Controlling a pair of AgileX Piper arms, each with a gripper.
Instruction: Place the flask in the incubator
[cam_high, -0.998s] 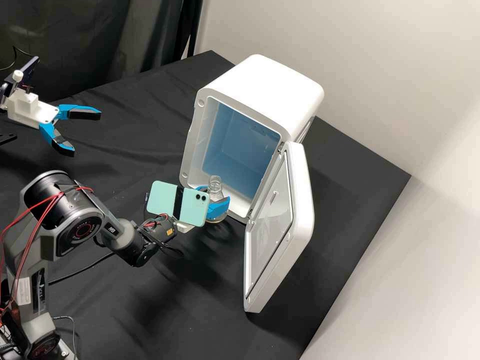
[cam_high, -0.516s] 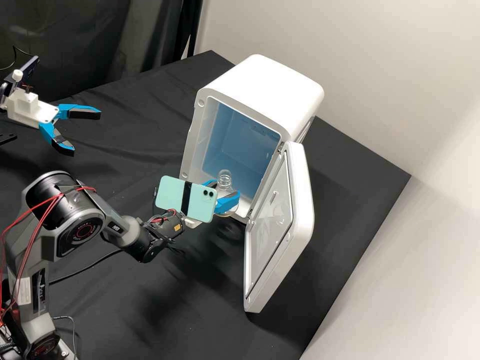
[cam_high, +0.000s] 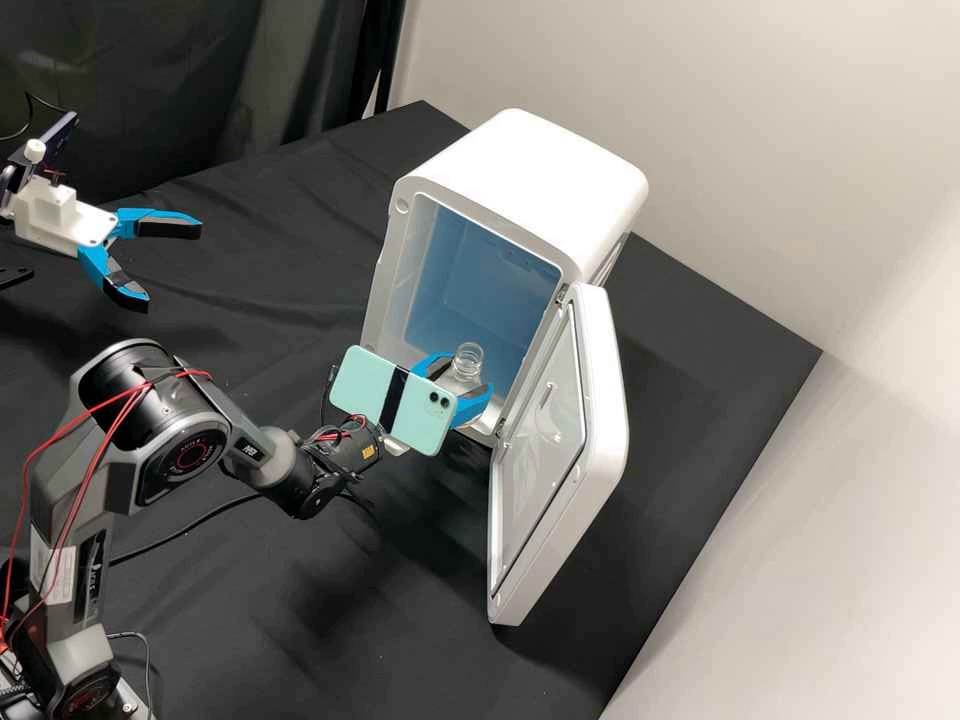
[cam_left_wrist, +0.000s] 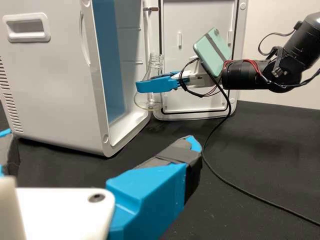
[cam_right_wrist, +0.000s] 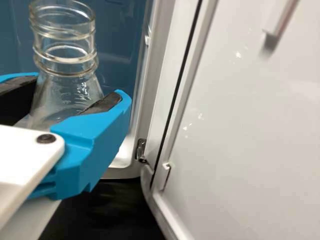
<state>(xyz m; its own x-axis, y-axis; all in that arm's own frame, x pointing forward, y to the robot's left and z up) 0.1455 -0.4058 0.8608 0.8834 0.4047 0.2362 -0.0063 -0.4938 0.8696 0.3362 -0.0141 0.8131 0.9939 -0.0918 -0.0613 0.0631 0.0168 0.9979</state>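
Right arm: stands nearest on the black bench, red wires looped over its joint housing and a black cable trailing from the wrist across the bench. A mint-green phone is mounted across the wrist, just behind the gripper.

Right gripper: jaws closed partway around the flask, one blue finger on each side of the glass body below the threaded neck. The flask is clear glass, upright, its mouth uncapped.

Flask position: at the mouth of the incubator, low in the opening, on the side where the door is hinged. In the left wrist view it stands level with the front frame, just beside the frame's edge and in front of the door's inner face. Whether its base rests on the chamber floor or hangs above it cannot be told.

Incubator: white casing, light blue chamber, upright on the bench. The door is swung wide open and stands beside the gripper, apart from it.

Left gripper: well apart from the incubator, at the far left of the bench, above the surface. Jaws spread wide, nothing between them. Its blue fingers carry black pads and point toward the incubator.

Behind: black curtain at the bench's far left, pale wall at the right.
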